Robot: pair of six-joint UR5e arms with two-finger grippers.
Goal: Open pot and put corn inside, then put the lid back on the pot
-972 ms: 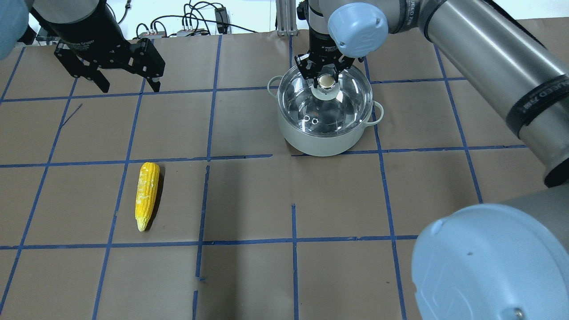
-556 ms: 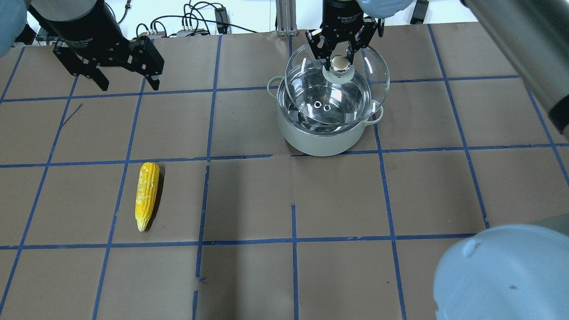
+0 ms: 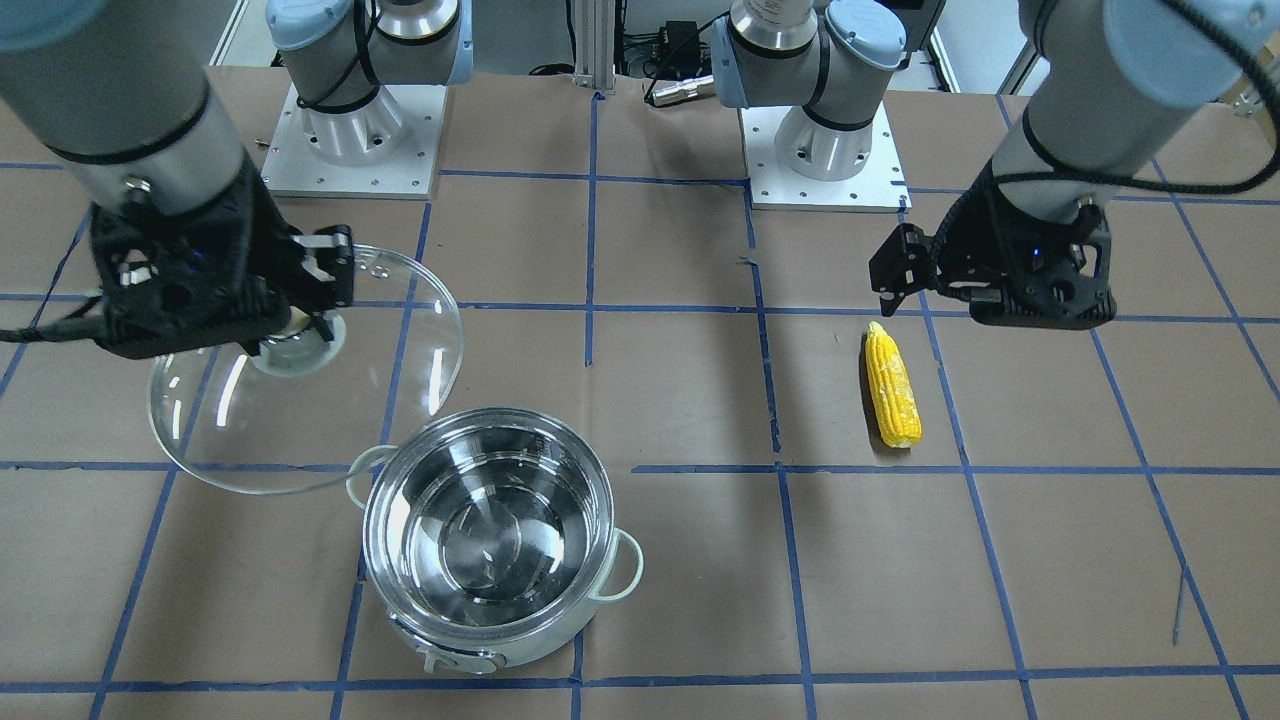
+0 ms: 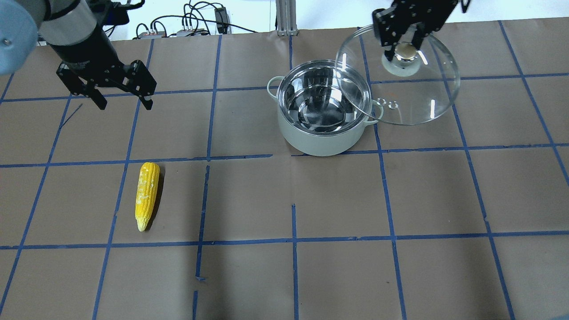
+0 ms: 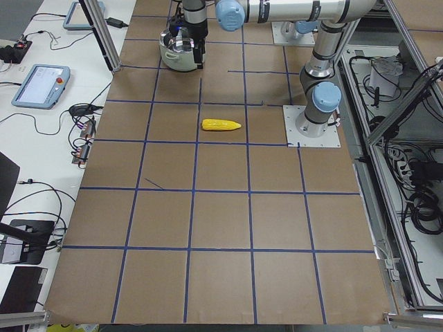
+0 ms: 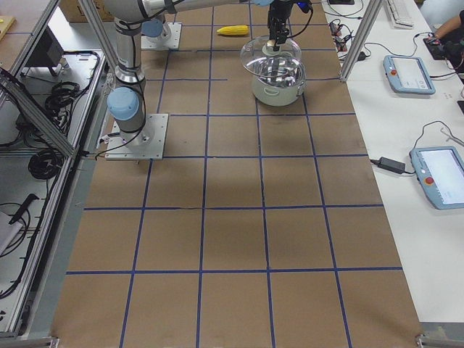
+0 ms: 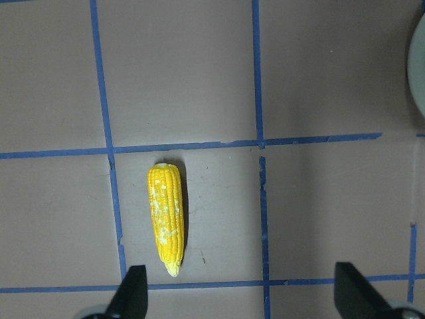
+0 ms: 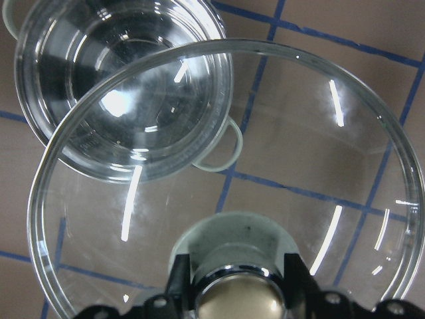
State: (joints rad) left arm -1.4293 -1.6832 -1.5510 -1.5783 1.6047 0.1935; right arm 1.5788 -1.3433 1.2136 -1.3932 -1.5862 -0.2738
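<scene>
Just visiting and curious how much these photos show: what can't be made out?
- Left fingers: only tips show; the left wrist view's bottom edge cuts them off.
- Lid knob: the right wrist view's bottom edge crops it and the right fingers holding it.
- Pot: tiny in the left side view, partly behind the near arm.

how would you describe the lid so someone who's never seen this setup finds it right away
On the brown table gridded with blue tape, find the shiny steel pot standing open. Beside it, held up in the air by the right hand, is the lid. It is the only see-through thing there: a round glass dome with a pale knob.
</scene>
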